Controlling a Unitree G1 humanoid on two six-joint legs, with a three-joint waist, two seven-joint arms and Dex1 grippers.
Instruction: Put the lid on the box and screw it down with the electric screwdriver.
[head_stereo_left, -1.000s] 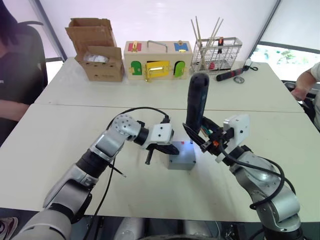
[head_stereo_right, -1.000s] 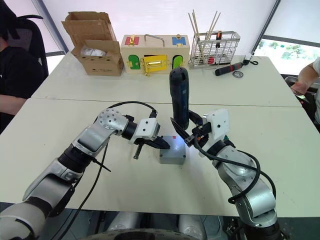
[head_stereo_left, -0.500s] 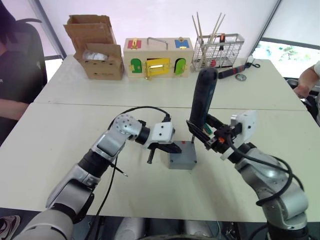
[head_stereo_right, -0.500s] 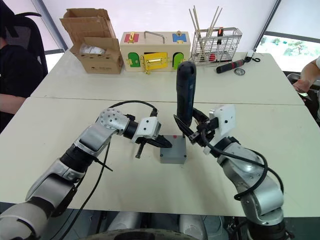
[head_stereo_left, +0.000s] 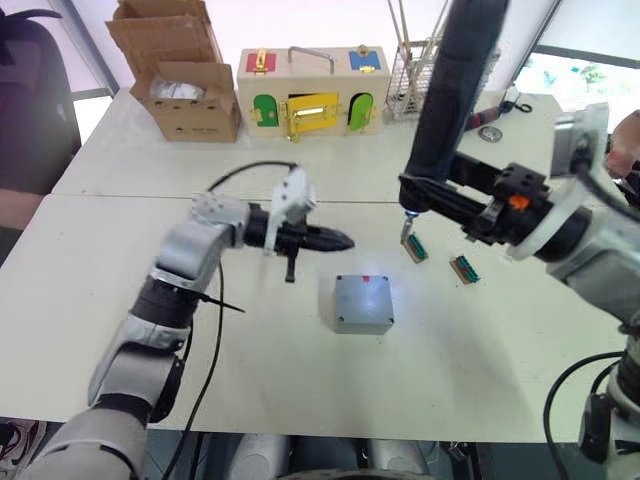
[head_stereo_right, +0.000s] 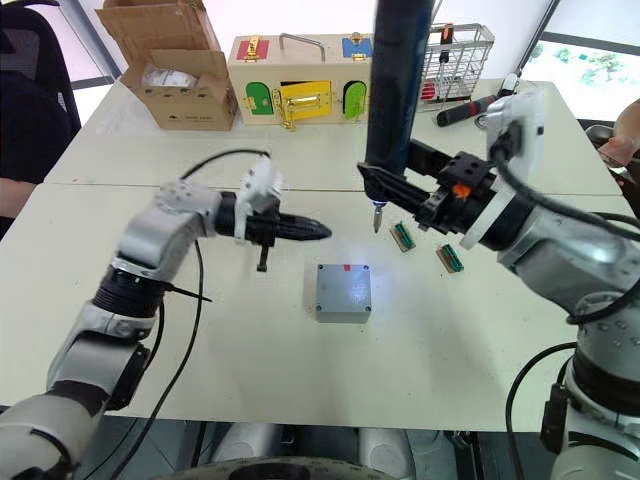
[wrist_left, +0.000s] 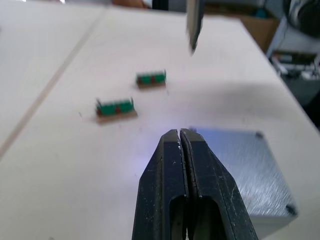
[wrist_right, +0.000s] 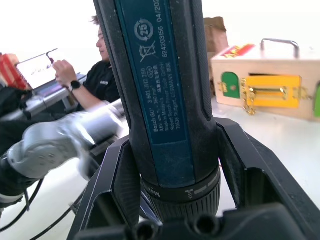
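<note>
We see the box (head_stereo_right: 343, 291) sitting on the white tabletop (head_stereo_right: 250, 360) with the lid (head_stereo_left: 362, 300) already on top of it, flat grey side up, a small red mark at its far edge. In the left wrist view a dark screw hole shows at two of the lid's corners.

Our right end effector (head_stereo_right: 398, 190) is clamped around the lower body of the electric screwdriver (head_stereo_right: 396, 80), holding it nearly upright above the tabletop. Its thin metal bit (head_stereo_right: 376, 216) points down and hangs in the air, behind the box and apart from it, not touching the lid.

Our left end effector (head_stereo_left: 338, 241) has its two black fingers pressed together with nothing between them. It hovers to the left of the box and a little behind it, pointing toward the right, clear of the lid.

Two small green connector blocks (head_stereo_right: 402, 236) lie on the tabletop behind and to the right of the box, near the bit. At the far side stand a cardboard box (head_stereo_left: 175, 70), a wooden box with coloured doors (head_stereo_left: 310, 90) and a wire basket (head_stereo_right: 459, 60). A person (wrist_right: 97, 75) shows in the right wrist view.
</note>
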